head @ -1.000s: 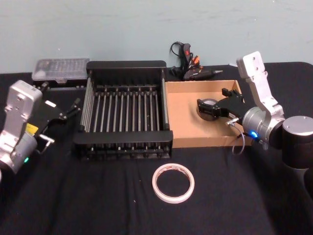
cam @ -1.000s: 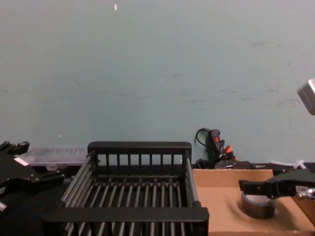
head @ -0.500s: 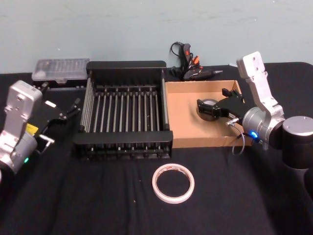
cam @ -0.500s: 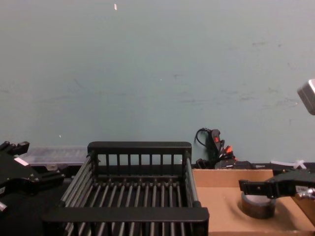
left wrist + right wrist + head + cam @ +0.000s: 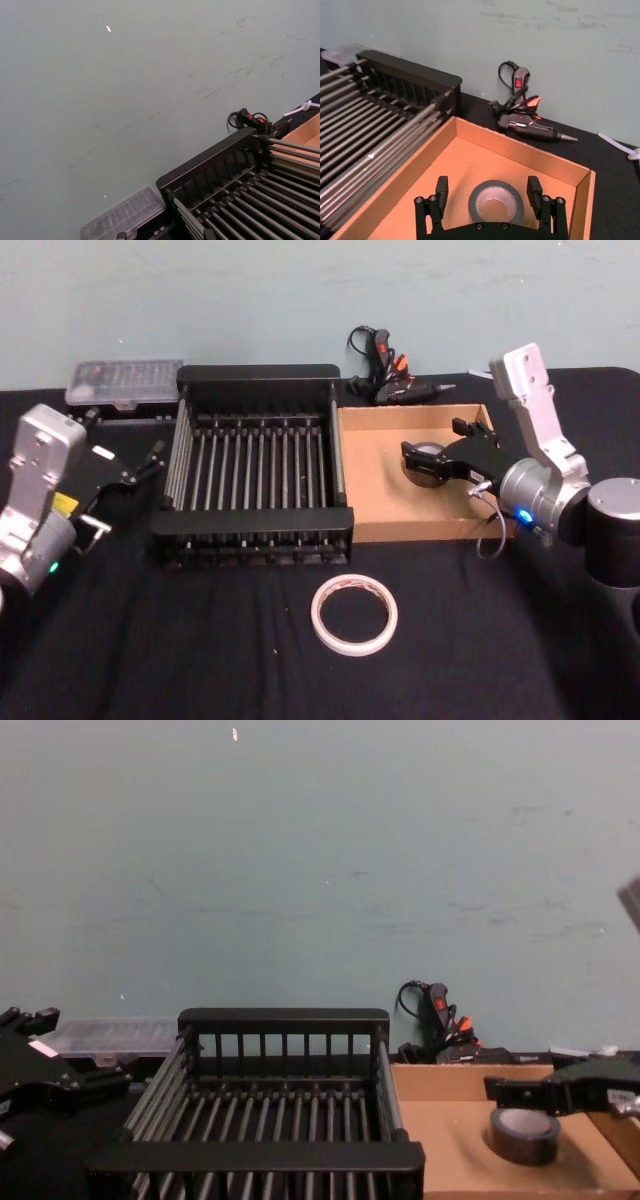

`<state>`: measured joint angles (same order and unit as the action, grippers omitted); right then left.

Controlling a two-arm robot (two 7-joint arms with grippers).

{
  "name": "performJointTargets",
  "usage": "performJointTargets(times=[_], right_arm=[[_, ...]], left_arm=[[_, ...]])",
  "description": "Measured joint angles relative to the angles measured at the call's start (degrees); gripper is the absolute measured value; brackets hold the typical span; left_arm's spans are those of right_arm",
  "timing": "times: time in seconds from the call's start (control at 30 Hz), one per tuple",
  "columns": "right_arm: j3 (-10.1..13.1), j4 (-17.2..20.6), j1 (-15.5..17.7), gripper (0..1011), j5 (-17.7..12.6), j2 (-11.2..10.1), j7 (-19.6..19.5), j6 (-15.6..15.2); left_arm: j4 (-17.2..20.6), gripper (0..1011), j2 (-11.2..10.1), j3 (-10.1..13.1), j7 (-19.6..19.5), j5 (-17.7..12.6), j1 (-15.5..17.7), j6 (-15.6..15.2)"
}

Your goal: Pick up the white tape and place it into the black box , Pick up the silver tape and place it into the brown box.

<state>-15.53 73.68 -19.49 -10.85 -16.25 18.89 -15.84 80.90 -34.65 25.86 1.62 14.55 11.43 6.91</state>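
The silver tape (image 5: 430, 453) lies flat on the floor of the brown box (image 5: 415, 531), near its middle. My right gripper (image 5: 412, 463) hovers just above it, open, one finger on either side of the roll (image 5: 496, 204) and touching nothing. In the chest view the silver tape (image 5: 525, 1136) sits below the right gripper (image 5: 520, 1095). The white tape (image 5: 353, 614) lies flat on the black cloth in front of the black box (image 5: 255, 372), which holds nothing. My left gripper (image 5: 150, 462) is parked, open, left of the black box.
A black and red glue gun (image 5: 390, 375) with its cord lies behind the brown box near the wall. A clear plastic case (image 5: 125, 380) sits behind the black box's left corner. The two boxes stand side by side, touching.
My right gripper has risen a little off the silver tape, which stays on the brown box floor. The left arm and the white tape have not moved.
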Motion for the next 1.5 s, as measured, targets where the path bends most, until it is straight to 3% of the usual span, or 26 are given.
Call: performJointTargets(times=[0.4, 0.8, 1.13, 1.5], right_arm=[[1.5, 10.0, 5.8, 1002, -4.1, -4.1, 2.5, -0.2], [2.8, 21.3, 15.8, 1002, -7.6, -9.6, 3.7, 0.9], [2.5, 26.3, 23.3, 1002, -8.9, -12.7, 3.0, 3.4], [0.6, 28.0, 27.8, 1002, -8.5, -13.6, 2.0, 5.8]], left_arm=[[0.0, 1001, 0.0, 0.0, 0.0, 0.0, 0.0, 0.0], [0.0, 1002, 0.0, 0.0, 0.0, 0.0, 0.0, 0.0], [0.0, 1001, 0.0, 0.0, 0.0, 0.0, 0.0, 0.0], [0.0, 1001, 0.0, 0.0, 0.0, 0.0, 0.0, 0.0]])
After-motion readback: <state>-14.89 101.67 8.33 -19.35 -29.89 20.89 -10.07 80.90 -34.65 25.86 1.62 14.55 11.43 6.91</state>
